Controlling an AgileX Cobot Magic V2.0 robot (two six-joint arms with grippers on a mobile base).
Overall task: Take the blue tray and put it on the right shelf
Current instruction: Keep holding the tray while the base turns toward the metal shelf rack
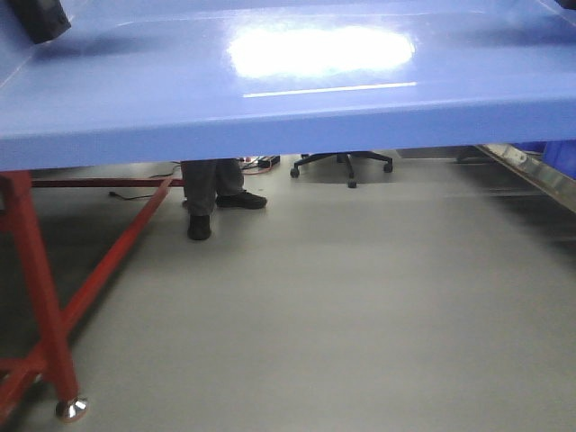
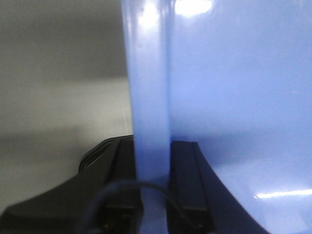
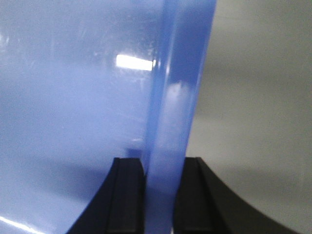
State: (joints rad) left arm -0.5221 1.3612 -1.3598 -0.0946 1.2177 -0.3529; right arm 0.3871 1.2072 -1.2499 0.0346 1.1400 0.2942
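The glossy light-blue tray (image 1: 288, 99) fills the top of the front view, held up in the air above the grey floor. My left gripper (image 2: 153, 161) is shut on the tray's left rim (image 2: 151, 97), one black finger on each side. My right gripper (image 3: 162, 170) is shut on the tray's right rim (image 3: 178, 97) in the same way. A dark part of the left gripper (image 1: 36, 18) shows at the top left corner of the front view. A stainless-steel rail of the right shelf (image 1: 540, 175) shows at the right edge, below the tray.
A red-framed table leg (image 1: 36, 297) with a metal foot stands at the left. A person's legs (image 1: 211, 193) and an office chair base (image 1: 342, 164) are beyond the tray. A darker blue bin (image 1: 560, 155) sits at the far right.
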